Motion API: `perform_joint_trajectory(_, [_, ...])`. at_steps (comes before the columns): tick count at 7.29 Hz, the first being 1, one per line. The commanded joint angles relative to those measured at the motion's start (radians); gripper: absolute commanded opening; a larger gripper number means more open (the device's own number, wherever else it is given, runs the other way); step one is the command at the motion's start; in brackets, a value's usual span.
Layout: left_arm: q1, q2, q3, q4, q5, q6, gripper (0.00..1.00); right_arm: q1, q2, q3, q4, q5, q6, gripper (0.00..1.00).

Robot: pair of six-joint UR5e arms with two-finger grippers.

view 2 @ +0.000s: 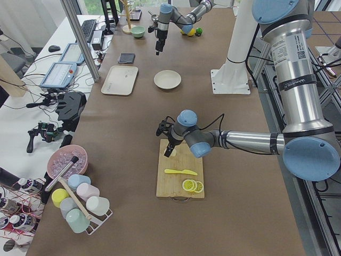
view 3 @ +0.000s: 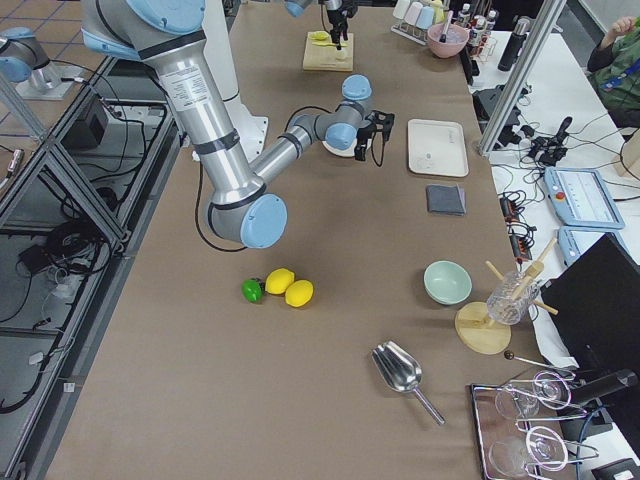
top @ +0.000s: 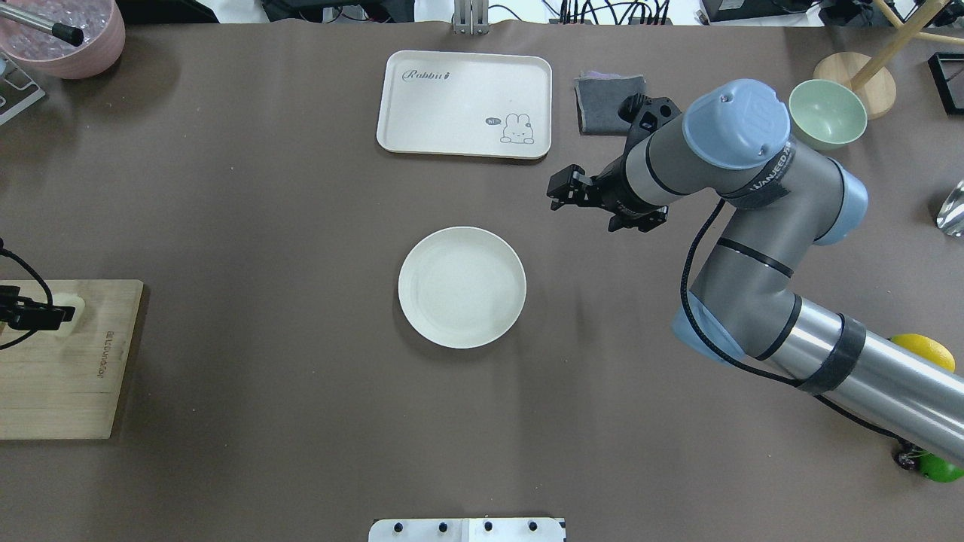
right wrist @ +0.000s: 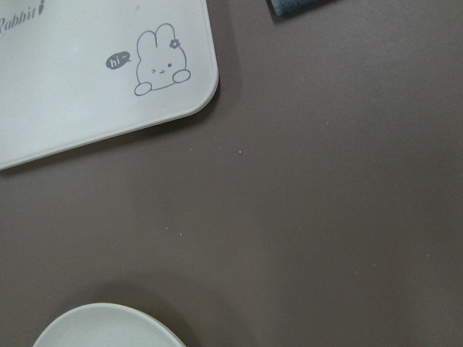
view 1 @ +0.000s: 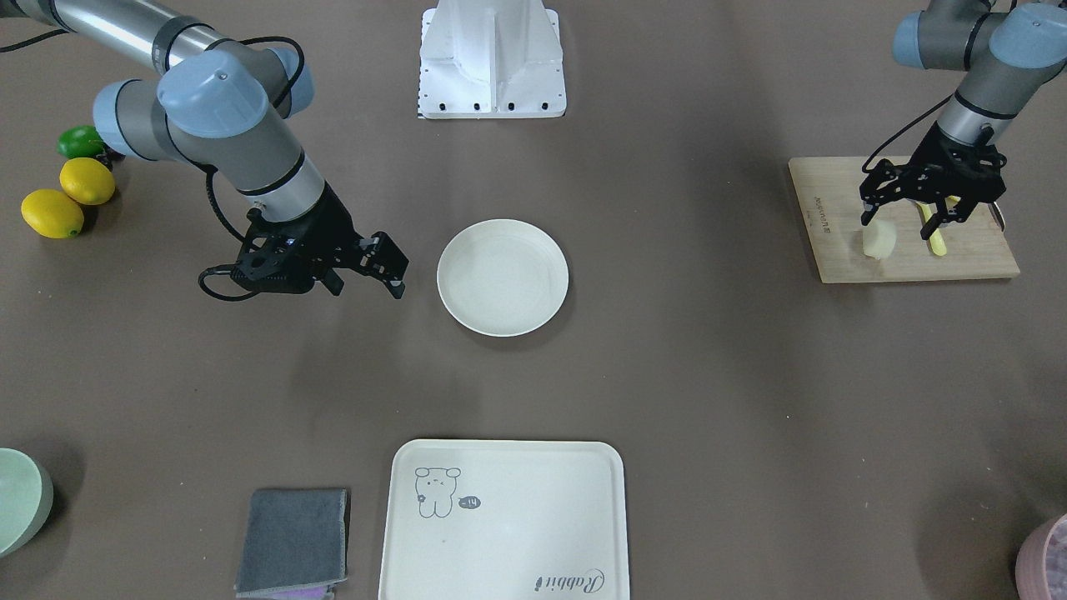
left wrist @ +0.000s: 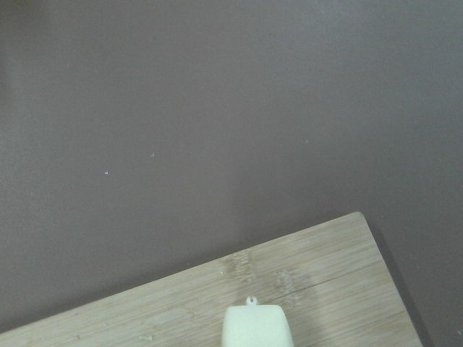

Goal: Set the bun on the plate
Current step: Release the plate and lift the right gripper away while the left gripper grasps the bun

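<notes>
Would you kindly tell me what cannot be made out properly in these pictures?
Left gripper: mostly cut off by the overhead view's left edge; the front-facing view leaves unclear whether its fingers touch the bun.
Bun: cropped by the bottom edge in the left wrist view.
Plate: only a rim sliver shows in the right wrist view.
Green fruit: partly hidden by the right arm, front-facing view.

Brown desk (view 1: 750,400). Centre: round plate (view 1: 503,277). Operators' side: rectangular tray (view 1: 533,467), with a folded grey cloth (view 1: 292,542) just beside it. Robot's left end: wooden board (view 1: 842,250). Right end: two lemons (view 1: 87,181) and a lime (view 1: 79,142) together; green bowl (view 1: 21,500) well apart from them.
</notes>
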Motion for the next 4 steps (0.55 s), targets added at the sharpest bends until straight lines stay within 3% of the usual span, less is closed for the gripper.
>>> perform_joint_trajectory(1, [0.023,-0.004,0.023,-0.027,0.006,0.001,0.88,0.018,-0.008,0.003,-0.001,0.008,-0.009,1.00])
perform_joint_trajectory(4, [0.033,-0.007,0.029,-0.030,0.009,0.010,0.71,0.018,-0.015,0.011,0.002,0.005,-0.006,1.00])
